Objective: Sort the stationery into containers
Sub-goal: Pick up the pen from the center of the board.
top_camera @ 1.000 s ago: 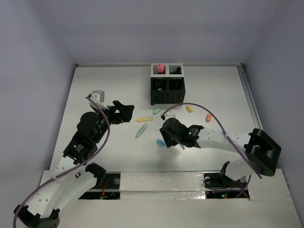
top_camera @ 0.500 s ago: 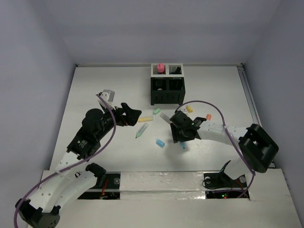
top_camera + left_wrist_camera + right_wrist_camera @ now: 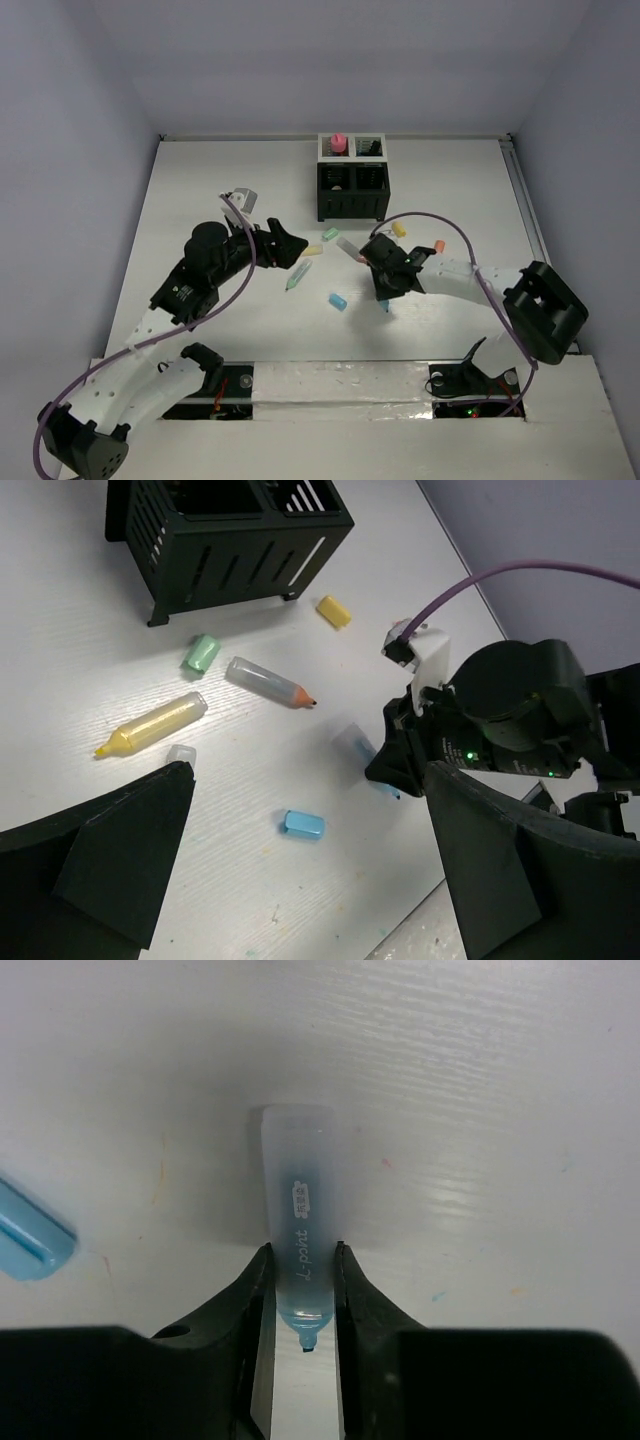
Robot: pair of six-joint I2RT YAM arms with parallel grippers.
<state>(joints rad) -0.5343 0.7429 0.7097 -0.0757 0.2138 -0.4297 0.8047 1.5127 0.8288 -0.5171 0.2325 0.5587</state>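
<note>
Now your right claw (image 3: 300,1258) is clamped on the light blue pen (image 3: 295,1180) mid-bench (image 3: 460,190), with its tip between the fingers and its long axis straight ahead. Open bench lies beyond, with a blue cap (image 3: 30,1240) to the left. Your left claw (image 3: 310,870) gapes apart.

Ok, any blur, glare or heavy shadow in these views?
Top external: even soft light, only faint shadows on the table. Left wrist: the left fingers are dark, underexposed foreground; the yellow pen beyond is sharp. Right wrist: pale blue marker crisp between the right fingers, soft shadow around it, mild sheen on the table.
</note>
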